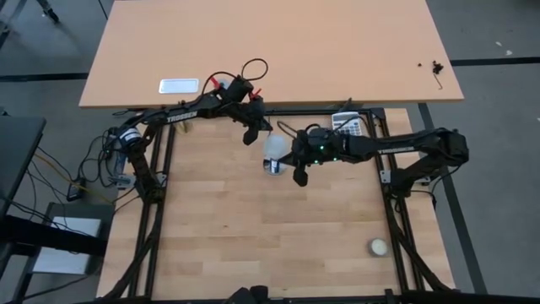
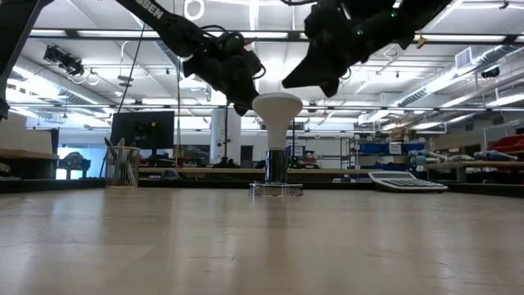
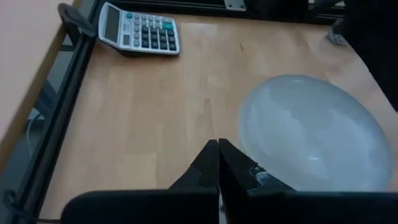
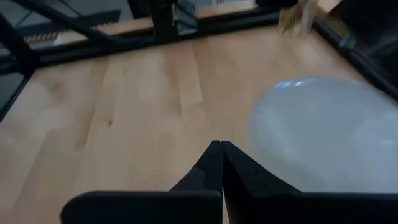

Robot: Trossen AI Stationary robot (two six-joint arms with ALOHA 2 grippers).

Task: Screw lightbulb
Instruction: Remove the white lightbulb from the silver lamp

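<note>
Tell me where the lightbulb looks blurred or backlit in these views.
Low view: the lightbulb stands sharp, though bright ceiling lights behind it wash out its dome's edge. Left wrist view: it fills the lower right of the frame as a soft, blurred dome. Right wrist view: likewise out of focus.

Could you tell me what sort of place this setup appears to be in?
Probably a robotics lab or workshop: the low view shows an open hall with ceiling strip lights, a monitor and storage shelving behind the table.

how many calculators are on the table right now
1. The calculator lies flat at the far edge of the table, just beyond the right arm; the low view shows it to the right of the upright lightbulb. No second one shows in any view.
</note>
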